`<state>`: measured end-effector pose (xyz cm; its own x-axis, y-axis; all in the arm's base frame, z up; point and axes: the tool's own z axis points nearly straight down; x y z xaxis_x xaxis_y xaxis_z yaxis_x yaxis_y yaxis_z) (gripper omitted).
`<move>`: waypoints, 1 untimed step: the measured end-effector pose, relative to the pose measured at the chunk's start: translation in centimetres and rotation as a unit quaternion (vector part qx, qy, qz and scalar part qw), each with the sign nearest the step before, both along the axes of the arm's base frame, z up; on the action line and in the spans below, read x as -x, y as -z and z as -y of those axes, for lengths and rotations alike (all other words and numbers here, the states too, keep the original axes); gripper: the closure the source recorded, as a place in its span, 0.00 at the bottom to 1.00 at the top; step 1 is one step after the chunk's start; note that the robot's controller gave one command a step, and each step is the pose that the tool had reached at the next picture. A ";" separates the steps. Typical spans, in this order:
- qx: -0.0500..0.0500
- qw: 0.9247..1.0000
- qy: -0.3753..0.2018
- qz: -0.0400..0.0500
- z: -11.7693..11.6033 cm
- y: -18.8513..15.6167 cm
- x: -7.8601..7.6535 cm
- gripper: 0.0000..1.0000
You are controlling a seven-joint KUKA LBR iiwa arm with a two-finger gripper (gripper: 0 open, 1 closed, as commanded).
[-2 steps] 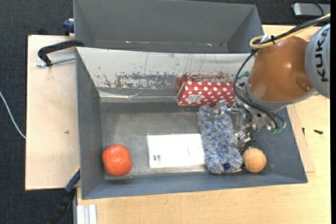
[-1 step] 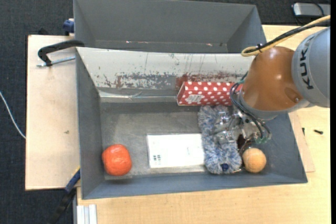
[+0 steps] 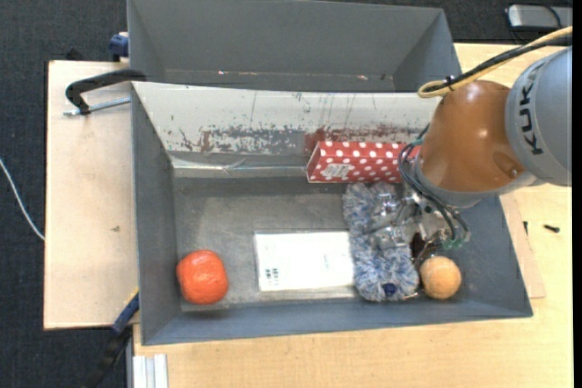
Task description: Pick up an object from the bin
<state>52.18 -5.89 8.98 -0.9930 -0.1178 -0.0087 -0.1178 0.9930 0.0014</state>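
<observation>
My gripper (image 3: 416, 225) hangs low in the right part of the bin, just under the orange cover on the wrist. It is down against the right edge of a crumpled blue-and-white cloth (image 3: 373, 241). A small tan ball (image 3: 441, 277) lies right below the gripper, near the front right corner. Behind the gripper, a red box with white dots (image 3: 355, 160) leans on the back wall.
A flat white card or box (image 3: 303, 262) lies at the front middle, touching the cloth's left side. An orange-red ball (image 3: 202, 276) sits in the front left corner. The arm comes in over the bin's right wall.
</observation>
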 end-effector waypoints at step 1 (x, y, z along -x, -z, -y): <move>0.001 1.000 0.001 0.000 -0.6 -20.0 1.2 1.00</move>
